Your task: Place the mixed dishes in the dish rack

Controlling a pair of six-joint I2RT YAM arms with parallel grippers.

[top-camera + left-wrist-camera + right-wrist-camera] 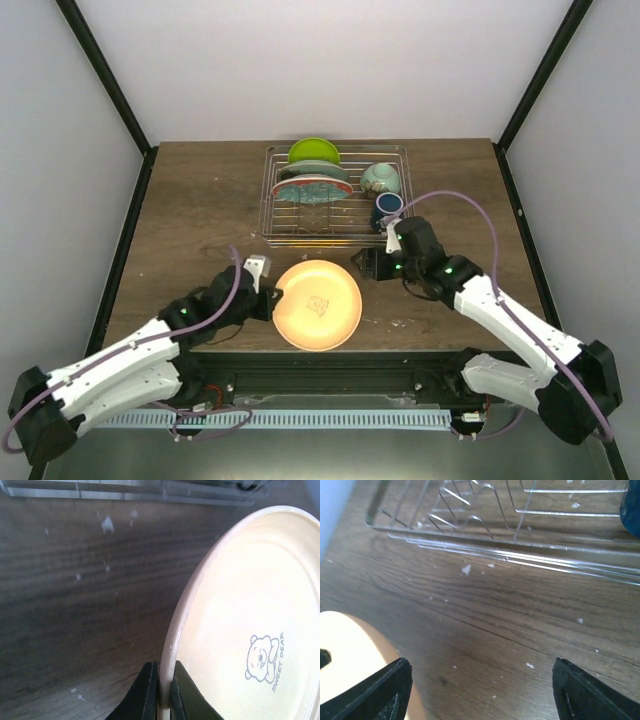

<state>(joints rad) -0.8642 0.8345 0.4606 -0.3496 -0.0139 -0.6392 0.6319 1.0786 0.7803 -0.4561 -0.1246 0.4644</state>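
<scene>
The peach-tan plate [318, 305] is held in the air above the front of the table. My left gripper [274, 298] is shut on its left rim; in the left wrist view the plate [250, 630] stands between the gripper's [163, 692] two fingers. My right gripper [368, 263] is open and empty just right of the plate, in front of the dish rack [335, 230]. The rack holds the lime-green plate [313, 150], the red floral plate [312, 188], the mint bowl [381, 178] and the dark-blue mug [388, 206]. The right wrist view shows the gripper [482, 692], the rack's front rail [510, 550] and the plate's edge [350, 655].
The rack's front rows of dividers [310, 225] hold nothing. Bare wood lies left of the rack [200, 200] and right of it [460, 190]. Dark frame posts run along both table sides. The table's front edge is just below the peach plate.
</scene>
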